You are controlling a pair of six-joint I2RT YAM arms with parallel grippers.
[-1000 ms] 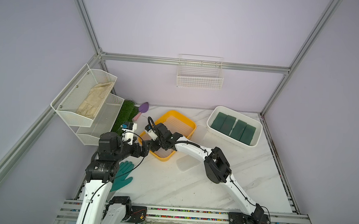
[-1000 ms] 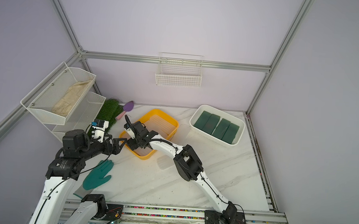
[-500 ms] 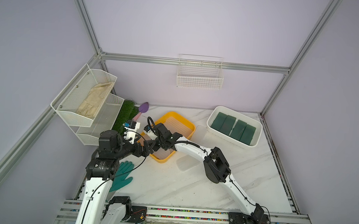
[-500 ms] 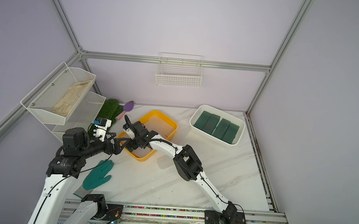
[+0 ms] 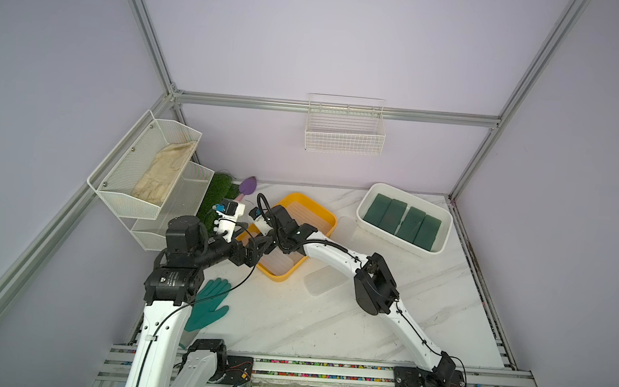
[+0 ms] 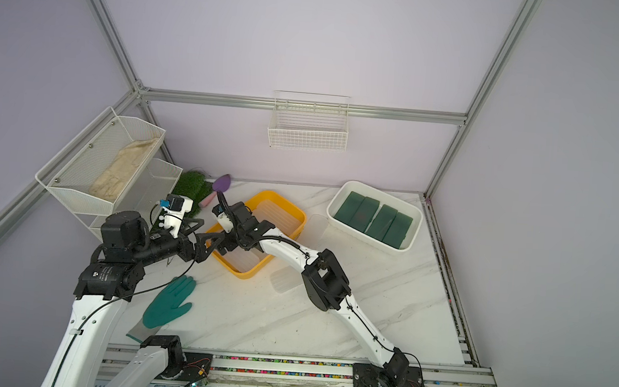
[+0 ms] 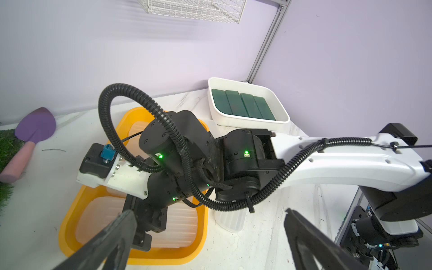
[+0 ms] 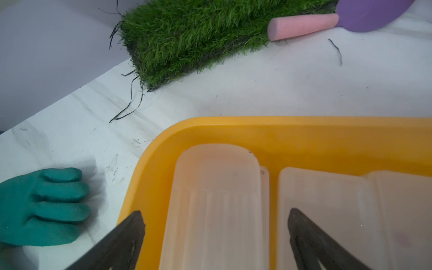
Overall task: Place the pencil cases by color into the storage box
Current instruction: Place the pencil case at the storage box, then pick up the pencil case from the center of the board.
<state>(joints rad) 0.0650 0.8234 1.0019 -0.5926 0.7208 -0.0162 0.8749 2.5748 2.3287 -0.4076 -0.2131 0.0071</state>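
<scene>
- The right arm stretches from its base at the front rail across the tabletop (image 5: 328,324). Its elbow joint (image 5: 374,286) is raised mid-way, and the white forearm slopes on toward the yellow tray (image 8: 280,126).
- Its wrist bends downward, so the right pincer (image 8: 216,219) points into one end of the tray.
- The right pincer stands wide and grips nothing.
- One frosted pencil case (image 8: 217,198) lies flat in the tray directly beneath the right pincer, inside the span of its fingers. It touches neither finger, as far as the wrist view shows.
- A second frosted case (image 8: 327,210) lies just beside the first, under the outer side of one finger.
- The left arm rises steeply from its base and bends at the elbow. Its dark forearm runs roughly level toward the tray.
- The left pincer (image 7: 209,214) hovers at the tray's outer edge, just beside the right pincer and aimed at the right wrist. It is wide and empty.
- Another frosted case (image 5: 321,282) lies on the tabletop behind the right pincer, under its forearm.
- One more frosted case (image 5: 348,227) sits beyond the tray, toward the white storage box (image 7: 247,124).
- Four green pencil cases (image 5: 402,220) lie side by side in that box, well apart from both pincers.
- A teal glove (image 5: 208,305) lies on the tabletop behind the left pincer, below its arm.
</scene>
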